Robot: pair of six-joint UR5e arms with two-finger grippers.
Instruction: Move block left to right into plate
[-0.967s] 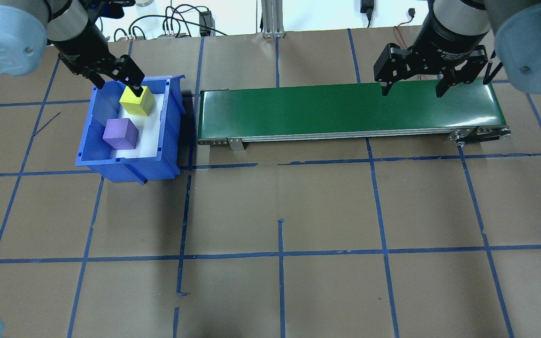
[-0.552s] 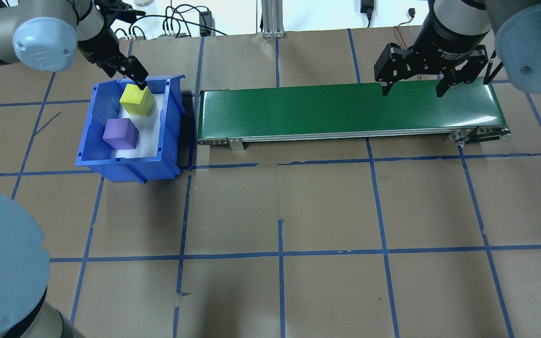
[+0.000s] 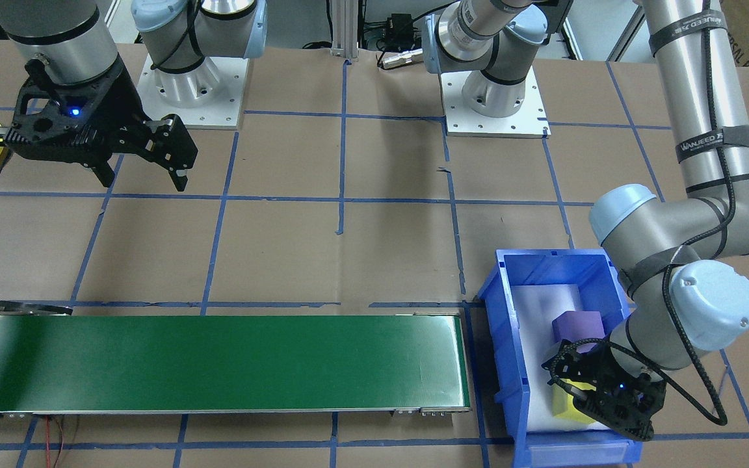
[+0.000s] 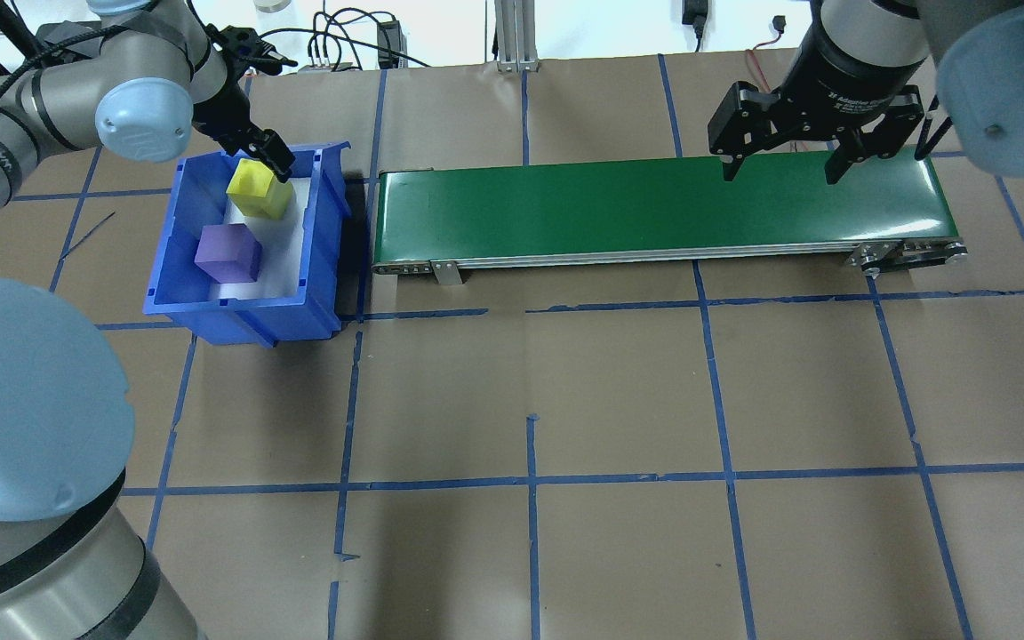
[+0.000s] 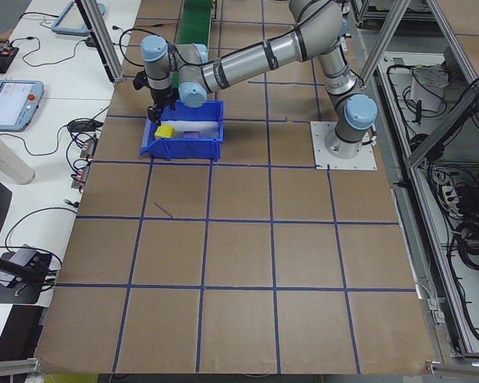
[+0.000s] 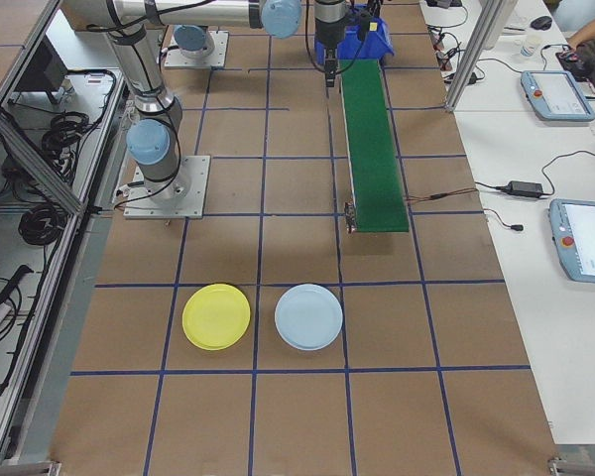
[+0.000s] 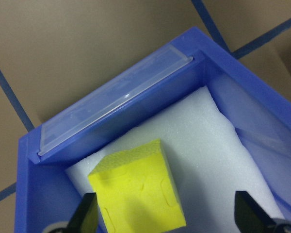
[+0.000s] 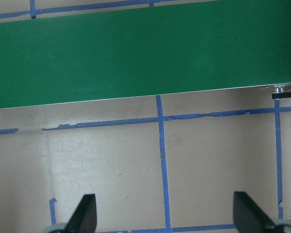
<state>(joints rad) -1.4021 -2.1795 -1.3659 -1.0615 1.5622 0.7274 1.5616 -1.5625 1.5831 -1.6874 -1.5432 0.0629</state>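
A yellow block point(image 4: 259, 189) and a purple block point(image 4: 228, 253) lie on white foam in the blue bin point(image 4: 236, 320). My left gripper point(image 4: 272, 160) hangs open over the bin's far end. In the left wrist view its fingers point(image 7: 87, 216) stand wide apart, with the yellow block point(image 7: 138, 191) between them, nearer the left one and not gripped. My right gripper point(image 4: 779, 173) is open and holds nothing above the table beside the green conveyor belt point(image 4: 654, 209). The yellow plate point(image 6: 216, 316) lies on the table beyond the right end of the belt.
A light-blue plate point(image 6: 308, 316) sits beside the yellow plate. The belt runs from the bin toward the right arm. The left arm's elbow point(image 4: 23, 400) fills the overhead view's lower left. Tablets and cables lie on the side benches.
The left arm has swung round: its gripper turned and shifted slightly right over the yellow block, and its elbow came into the overhead view. Blocks and right arm have not moved.
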